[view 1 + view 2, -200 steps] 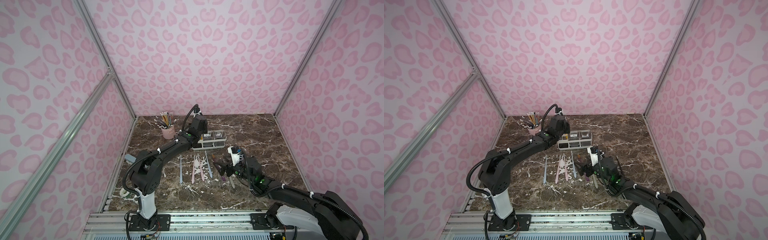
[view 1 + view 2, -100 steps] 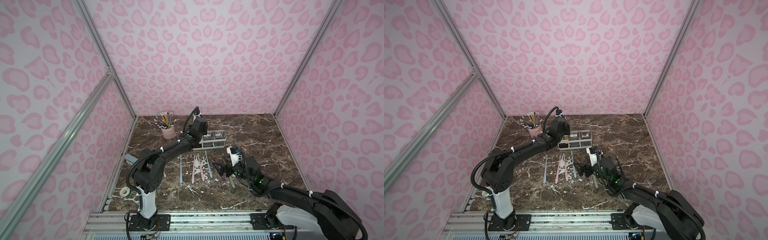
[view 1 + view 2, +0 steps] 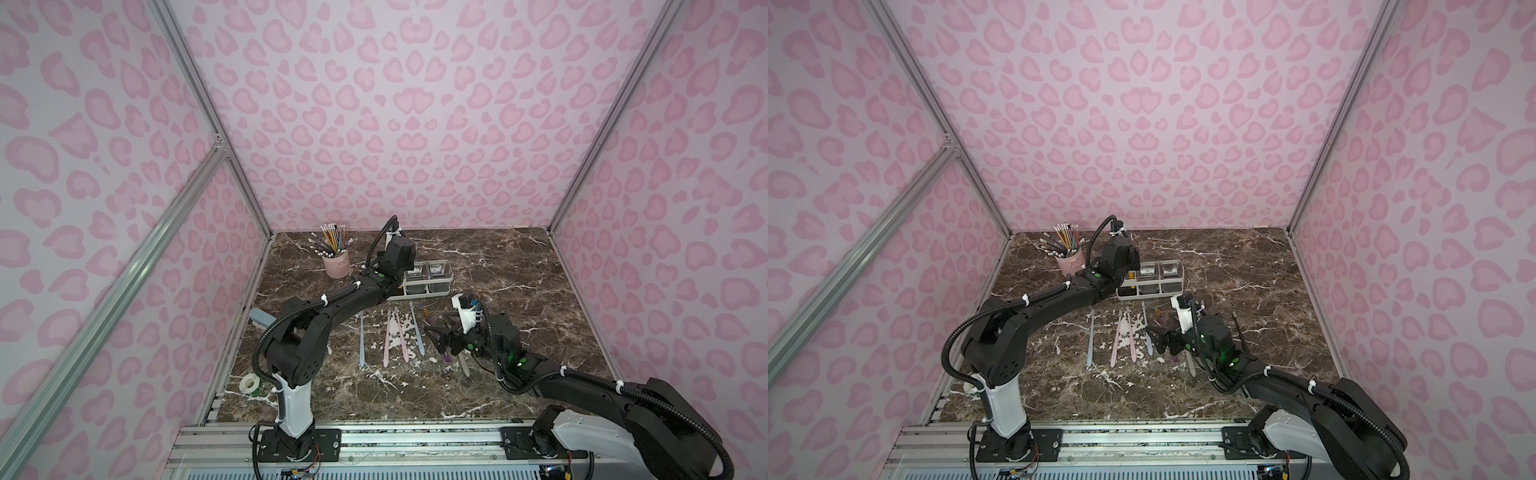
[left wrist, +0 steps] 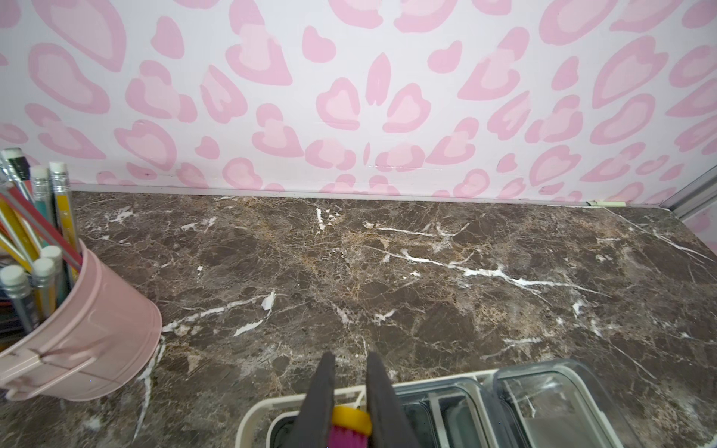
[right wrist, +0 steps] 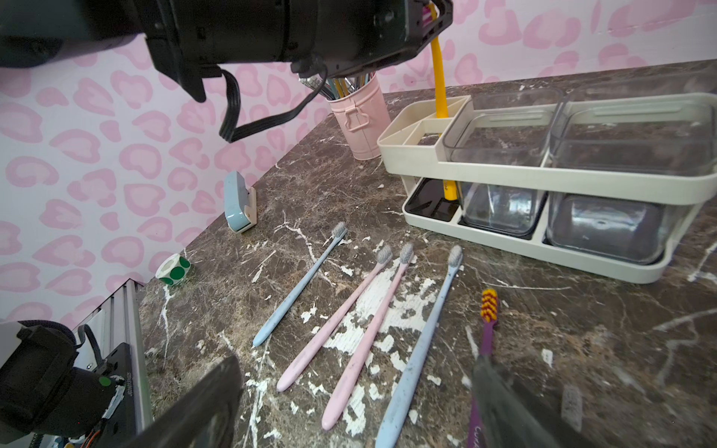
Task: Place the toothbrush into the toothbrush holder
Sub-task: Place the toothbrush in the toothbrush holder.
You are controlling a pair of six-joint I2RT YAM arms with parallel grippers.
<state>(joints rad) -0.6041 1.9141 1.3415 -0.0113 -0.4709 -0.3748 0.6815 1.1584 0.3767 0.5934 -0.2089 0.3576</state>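
A yellow toothbrush (image 5: 439,73) with magenta bristles (image 4: 349,436) stands upright in the divided slot end of the white toothbrush holder (image 5: 504,172). Its lower end (image 5: 449,192) reaches down to the holder's dark base tray. My left gripper (image 4: 351,360) is shut on the head of the brush, right above the holder (image 3: 419,297) in both top views (image 3: 1150,296). My right gripper (image 5: 355,360) (image 3: 437,336) is open and empty, low over a row of loose toothbrushes in front of the holder.
Blue (image 5: 298,287), pink (image 5: 329,322) and purple (image 5: 487,329) toothbrushes lie on the marble. A pink cup of pencils (image 3: 336,264) stands left of the holder. A small blue block (image 5: 236,201) and a sticker roll (image 5: 173,268) sit near the left wall.
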